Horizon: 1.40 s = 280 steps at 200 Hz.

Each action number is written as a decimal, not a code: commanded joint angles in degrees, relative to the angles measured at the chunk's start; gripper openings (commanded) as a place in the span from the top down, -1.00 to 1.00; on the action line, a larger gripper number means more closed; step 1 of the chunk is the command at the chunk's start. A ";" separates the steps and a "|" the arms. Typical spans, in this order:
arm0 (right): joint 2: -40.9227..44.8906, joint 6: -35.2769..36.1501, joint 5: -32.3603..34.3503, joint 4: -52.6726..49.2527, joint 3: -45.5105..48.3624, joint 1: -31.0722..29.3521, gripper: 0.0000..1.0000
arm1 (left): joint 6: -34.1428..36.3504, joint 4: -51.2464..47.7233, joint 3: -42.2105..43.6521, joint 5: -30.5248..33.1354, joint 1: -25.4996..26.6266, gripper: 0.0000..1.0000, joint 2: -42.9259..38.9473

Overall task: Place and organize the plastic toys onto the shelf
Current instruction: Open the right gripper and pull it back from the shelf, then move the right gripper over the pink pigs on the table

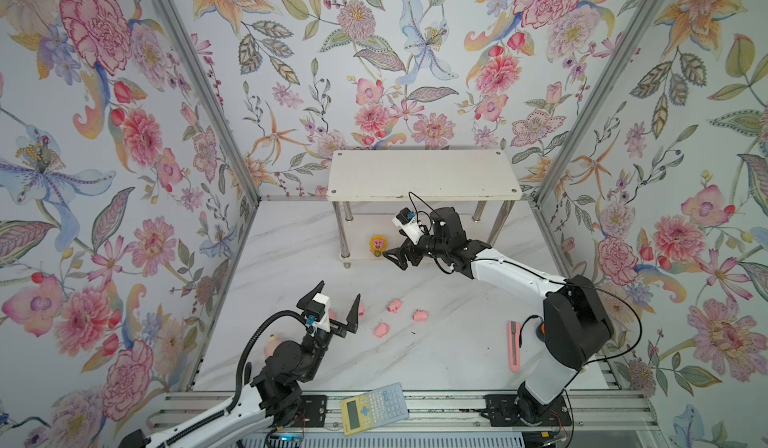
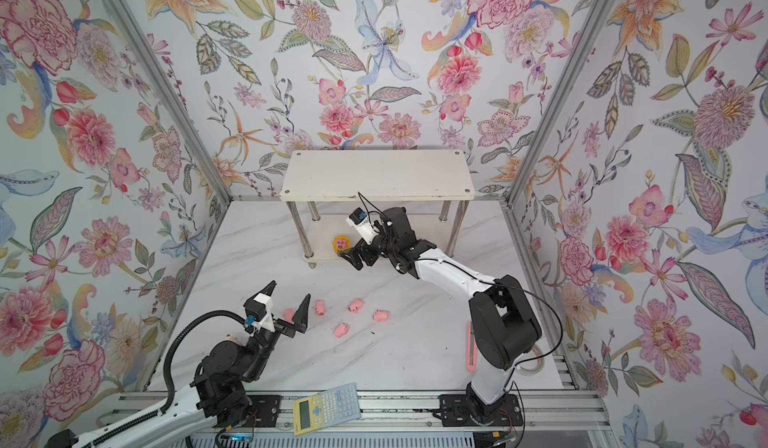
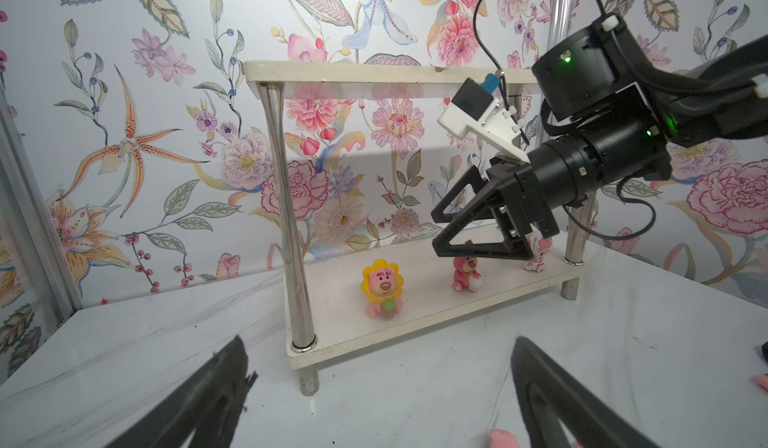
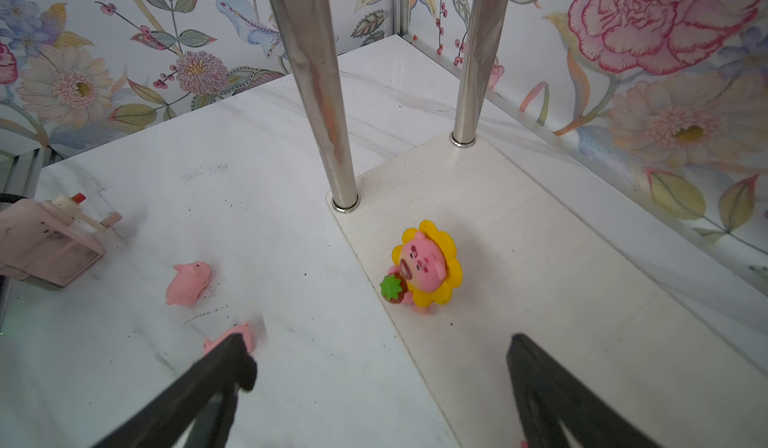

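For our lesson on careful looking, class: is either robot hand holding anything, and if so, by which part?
Nothing is held. The left hand and the right hand are both open and empty.

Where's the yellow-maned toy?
In both top views, the yellow-maned toy stands on the shelf, lower tier, left end, just left of the right gripper.

Bimanual pose, jaws spread wide.
The left gripper (image 1: 338, 293) is held high, empty; the right gripper (image 1: 392, 259) is extended forward, empty.
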<state>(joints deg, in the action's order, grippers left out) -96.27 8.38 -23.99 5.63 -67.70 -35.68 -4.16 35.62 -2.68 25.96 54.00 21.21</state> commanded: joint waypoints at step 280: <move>16.68 -33.20 24.90 -4.31 31.09 -13.66 1.00 | -17.46 -8.46 -16.27 1.05 -0.90 -0.50 28.12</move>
<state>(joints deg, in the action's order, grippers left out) -79.42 -24.10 0.86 -2.26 -35.35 -49.76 -22.09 23.59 -18.92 28.53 53.63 48.03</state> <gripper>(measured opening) 0.046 0.769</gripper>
